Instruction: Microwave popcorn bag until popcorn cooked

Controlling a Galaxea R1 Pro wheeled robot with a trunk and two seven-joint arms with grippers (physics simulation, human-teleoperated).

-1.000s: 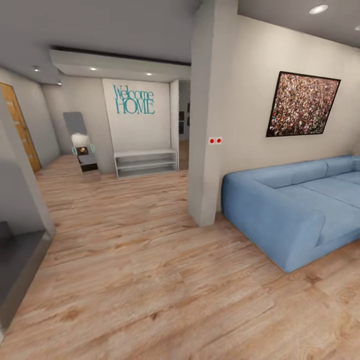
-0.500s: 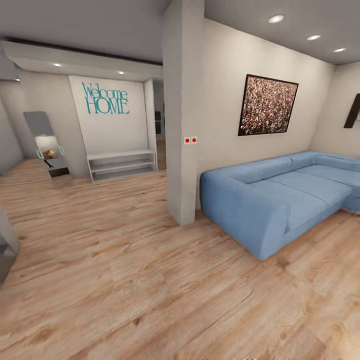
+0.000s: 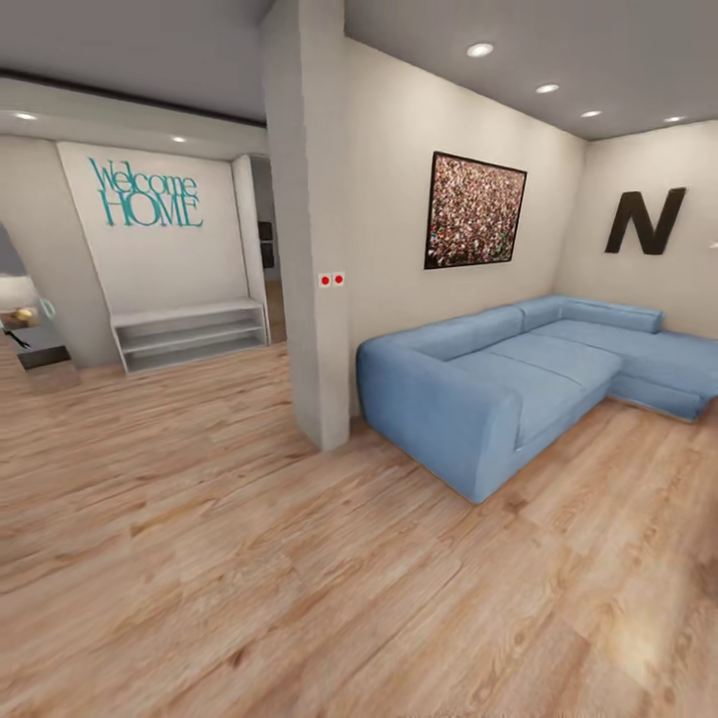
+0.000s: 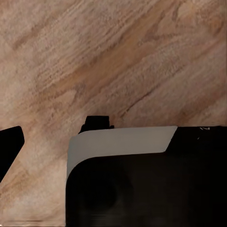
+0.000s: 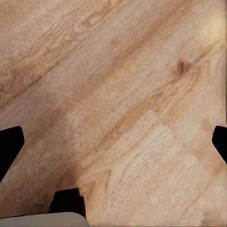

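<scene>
None of the popcorn bag, microwave, countertop or kitchen is in view; I am in a living room with a light wood floor (image 3: 299, 558). My right gripper (image 5: 113, 144) hangs over bare floorboards, open, its two black fingertips (image 5: 9, 147) far apart with nothing between them. Of my left gripper (image 4: 112, 142), one black fingertip (image 4: 10, 147) shows at the picture's edge over the floor. A white and black part of my own body (image 4: 142, 184) hides the other finger.
A grey pillar (image 3: 309, 249) stands ahead with a blue corner sofa (image 3: 519, 379) to its right. A low white shelf (image 3: 189, 334) sits under a teal "Welcome HOME" sign (image 3: 148, 193) at the back left. A framed picture (image 3: 476, 211) and a black letter N (image 3: 646, 221) hang on the walls.
The whole head view has swung to the right: pillar, sofa and sign slid left, the letter N came into sight. That is the camera turning, not the furniture.
</scene>
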